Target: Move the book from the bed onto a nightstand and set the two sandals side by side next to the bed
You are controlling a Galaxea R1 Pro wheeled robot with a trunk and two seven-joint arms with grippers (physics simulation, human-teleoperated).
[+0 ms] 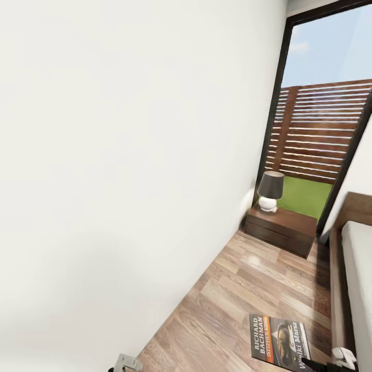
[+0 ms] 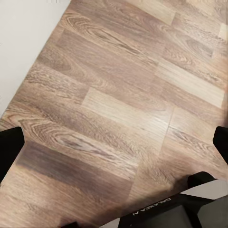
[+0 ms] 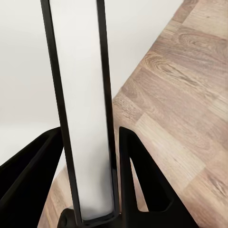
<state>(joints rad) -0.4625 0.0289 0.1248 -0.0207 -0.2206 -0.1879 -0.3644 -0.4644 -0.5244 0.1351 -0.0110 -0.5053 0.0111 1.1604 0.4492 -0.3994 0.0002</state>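
We see the book in the head view w/ its cover up, near the bottom right, over the wood-plank floor, just beside the bed frame. Its long axis runs roughly left to right across the view, title lettering reading sideways along the left edge. Its lower right corner meets a dark piece of the right gripper at the frame's bottom.

The right wrist view gives what the head view doesn't: the book edge-on, a thin white page block betw. dark covers, standing along the fingers, which are clamped on it from both sides. Floor and white wall lie beyond.

The left wrist view shows bare floor planks, a strip of wall, and dark tips of the left gripper's fingers at opposite edges, spread wide apart w/ nothing betw. them.

Head view only: the nightstand, a low dark table by the window, carries a lamp w/ dark shade and white base, upright. Wall takes the left side.
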